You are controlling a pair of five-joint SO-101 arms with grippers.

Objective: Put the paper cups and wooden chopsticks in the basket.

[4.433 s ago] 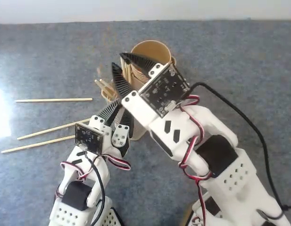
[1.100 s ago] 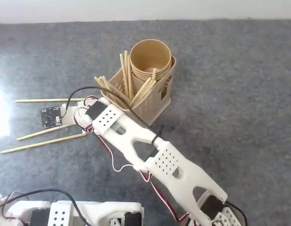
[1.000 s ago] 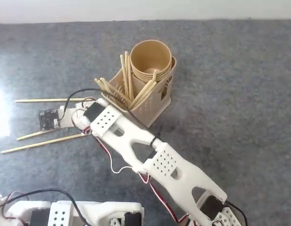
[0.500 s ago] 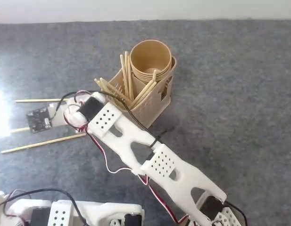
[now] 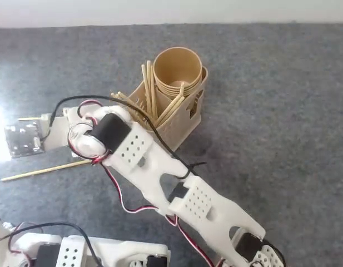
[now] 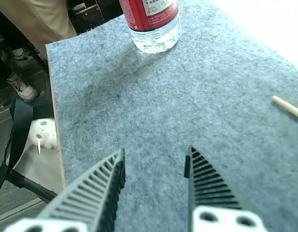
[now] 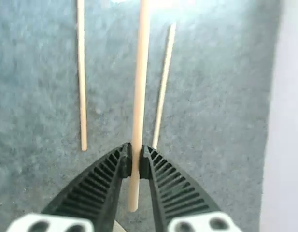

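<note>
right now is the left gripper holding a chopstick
No, the left gripper is open and empty above the mat; a chopstick lies apart from it.

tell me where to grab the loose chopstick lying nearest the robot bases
Take the chopstick mid-shaft, from straight above, closing across its length. It lies flat on the mat and is thin, so a sideways approach would find nothing to catch.

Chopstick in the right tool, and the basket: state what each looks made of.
Chopstick, clamped in the right tool: pale, matte, uncoated stick, apparently bare wood. Basket: beige, smooth wall with slotted cut-outs, likely moulded plastic, though the look leaves it open.
</note>
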